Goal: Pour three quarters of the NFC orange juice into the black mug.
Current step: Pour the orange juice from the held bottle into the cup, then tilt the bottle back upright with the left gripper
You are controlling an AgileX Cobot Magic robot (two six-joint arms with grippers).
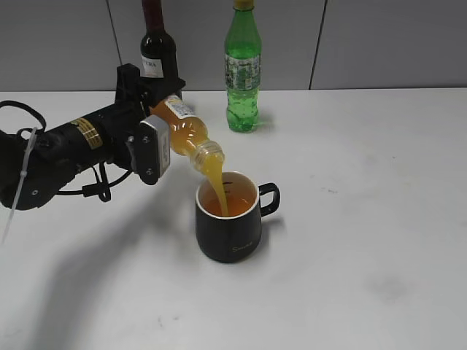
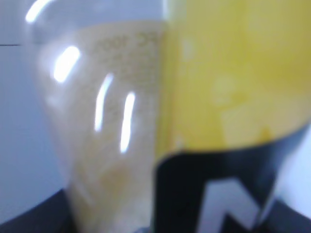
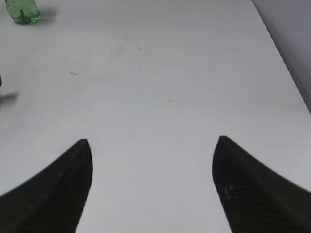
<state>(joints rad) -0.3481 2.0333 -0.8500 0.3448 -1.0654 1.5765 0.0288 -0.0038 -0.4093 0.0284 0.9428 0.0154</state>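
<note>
My left gripper [image 1: 155,135] is shut on the NFC orange juice bottle [image 1: 186,135] and holds it tilted mouth-down over the black mug [image 1: 228,219]. A stream of orange juice runs from the bottle mouth into the mug, which holds juice. The mug stands mid-table with its handle to the right. In the left wrist view the bottle [image 2: 214,97] fills the frame, blurred, with yellow and black label and a white letter. My right gripper [image 3: 153,145] is open and empty over bare table; it does not show in the exterior view.
A dark wine bottle [image 1: 157,44] stands at the back behind the left arm. A tall green soda bottle [image 1: 242,69] stands at the back centre; its base shows in the right wrist view [image 3: 22,12]. The white table [image 1: 365,219] stretches right.
</note>
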